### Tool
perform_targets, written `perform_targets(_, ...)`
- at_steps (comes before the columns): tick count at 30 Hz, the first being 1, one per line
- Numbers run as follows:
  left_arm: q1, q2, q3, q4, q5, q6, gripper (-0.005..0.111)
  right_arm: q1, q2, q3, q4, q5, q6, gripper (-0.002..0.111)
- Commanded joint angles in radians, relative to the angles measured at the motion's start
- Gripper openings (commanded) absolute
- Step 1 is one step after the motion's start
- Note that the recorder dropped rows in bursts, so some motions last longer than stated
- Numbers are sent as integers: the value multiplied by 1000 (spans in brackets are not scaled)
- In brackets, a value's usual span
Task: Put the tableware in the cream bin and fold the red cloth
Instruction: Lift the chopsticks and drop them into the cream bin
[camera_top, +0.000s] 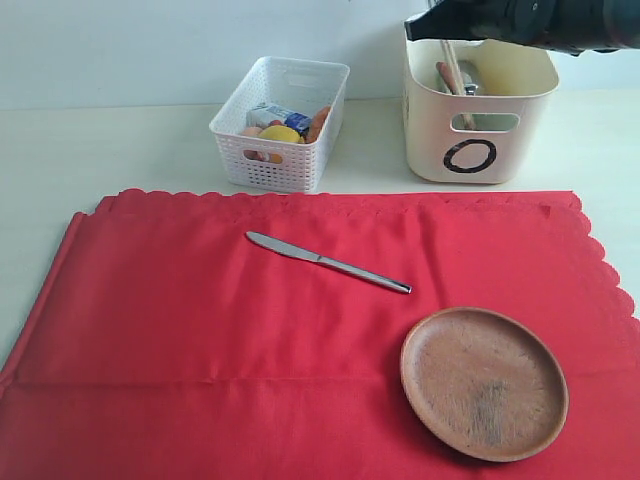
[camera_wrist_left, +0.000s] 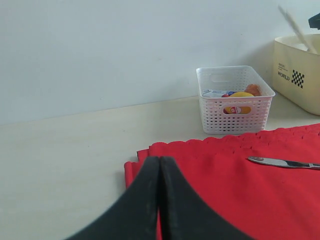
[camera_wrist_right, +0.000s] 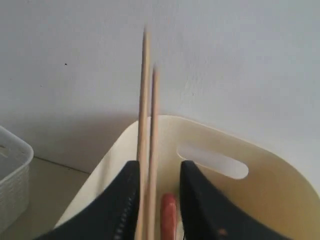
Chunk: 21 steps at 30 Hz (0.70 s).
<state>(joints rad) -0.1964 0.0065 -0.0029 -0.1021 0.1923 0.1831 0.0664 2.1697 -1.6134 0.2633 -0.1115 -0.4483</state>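
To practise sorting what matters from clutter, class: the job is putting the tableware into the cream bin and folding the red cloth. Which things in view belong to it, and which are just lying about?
Belong to the job: red cloth, metal knife, wooden plate, chopsticks, cream bin.

Just lying about: white basket, lemon, carton.

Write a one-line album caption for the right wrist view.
Chopsticks stand between the parted jaws of the right gripper, above the bin.
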Motion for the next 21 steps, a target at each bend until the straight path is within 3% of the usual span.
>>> perform_targets(1,-6,-6,3,-1,-1,-3,1,-4,-2,1,-2,-16,6,39)
perform_targets(5,-6,-6,3,-1,-1,-2,1,-4,-2,1,0,-9,6,45)
perform_targets(21,-6,-6,3,-1,-1,-2,1,-4,-148,1,26,294,6,45)
